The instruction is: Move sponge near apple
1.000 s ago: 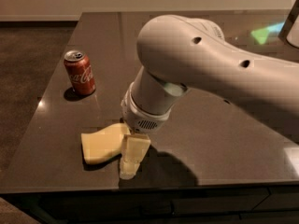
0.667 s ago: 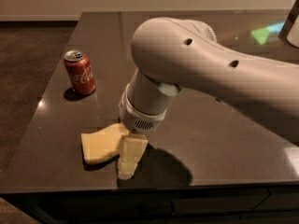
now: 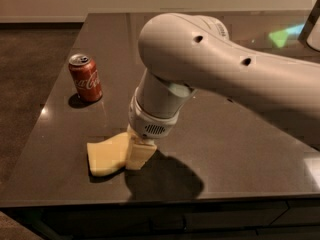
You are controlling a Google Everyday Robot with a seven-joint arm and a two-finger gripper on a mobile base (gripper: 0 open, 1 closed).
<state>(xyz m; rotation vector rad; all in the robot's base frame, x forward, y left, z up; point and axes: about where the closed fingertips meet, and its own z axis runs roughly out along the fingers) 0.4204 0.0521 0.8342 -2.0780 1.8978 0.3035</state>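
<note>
The sponge (image 3: 104,157), a flat pale-yellow foam slab, lies on the dark table (image 3: 235,149) near its front left edge. My gripper (image 3: 137,157) points down from the big white arm (image 3: 200,59) and sits at the sponge's right edge, low on the table and overlapping it. No apple shows in this view; the arm covers much of the table's middle and right.
A red soda can (image 3: 85,77) stands upright at the left of the table, behind the sponge. The table's front edge runs just below the sponge, and its left edge drops to a dark floor. A pale object (image 3: 313,30) stands at the far right.
The arm has barely moved, but the gripper has partly closed. The gripper still sits over the sponge's right edge. The sponge and the can have stayed in place.
</note>
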